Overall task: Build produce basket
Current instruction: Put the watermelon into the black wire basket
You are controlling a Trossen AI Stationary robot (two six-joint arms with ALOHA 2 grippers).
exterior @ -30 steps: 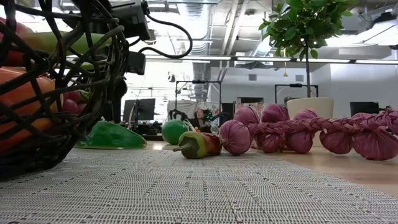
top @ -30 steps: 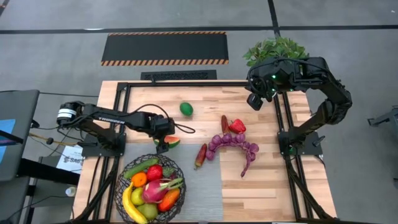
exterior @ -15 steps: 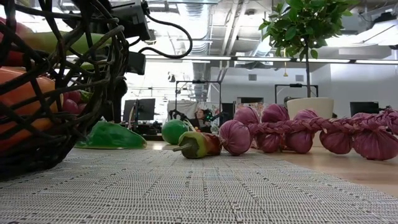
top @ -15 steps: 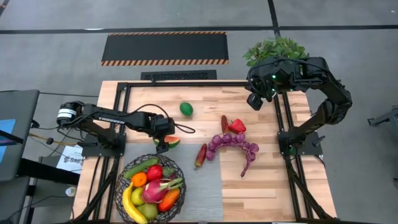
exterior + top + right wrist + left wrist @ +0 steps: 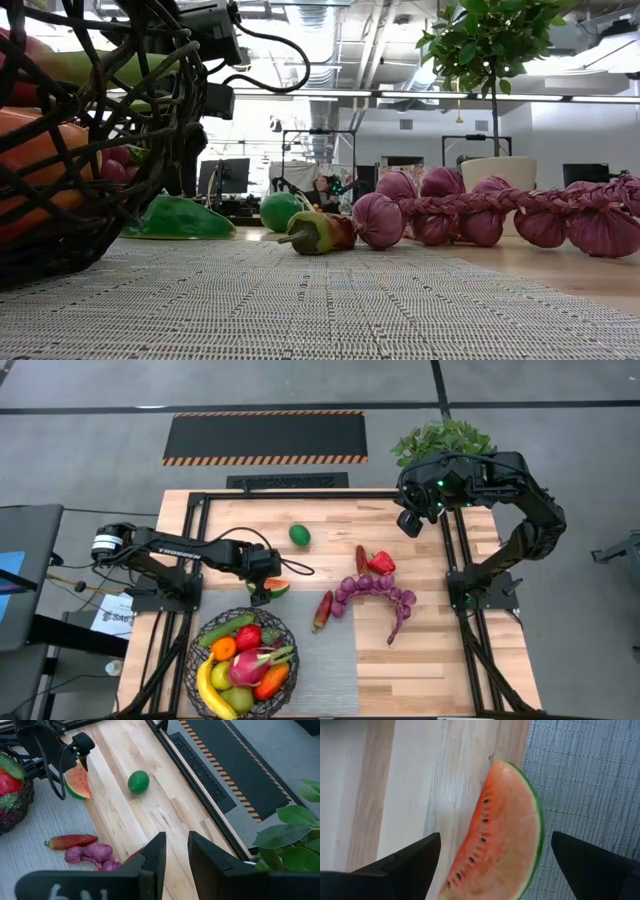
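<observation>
The black wire basket (image 5: 196,648) stands at the table's near left, filled with several pieces of produce. A watermelon slice (image 5: 505,835) lies on its flat side just beyond the basket, across the edge between the wood and the grey mat. My left gripper (image 5: 496,840) hangs open over it, pointing down, one finger on each side of the slice and neither touching it. In the high view the slice (image 5: 280,587) shows beside that gripper (image 5: 263,590). My right gripper (image 5: 408,522) waits high over the far right, open by a narrow gap (image 5: 176,845), with nothing in it.
On the wood lie a round green fruit (image 5: 299,535), a red pepper (image 5: 380,563), a long red chili (image 5: 323,610) and a braid of purple bulbs (image 5: 375,595). A grey mat (image 5: 330,670) covers the near middle. A potted plant (image 5: 445,440) stands at the far right corner.
</observation>
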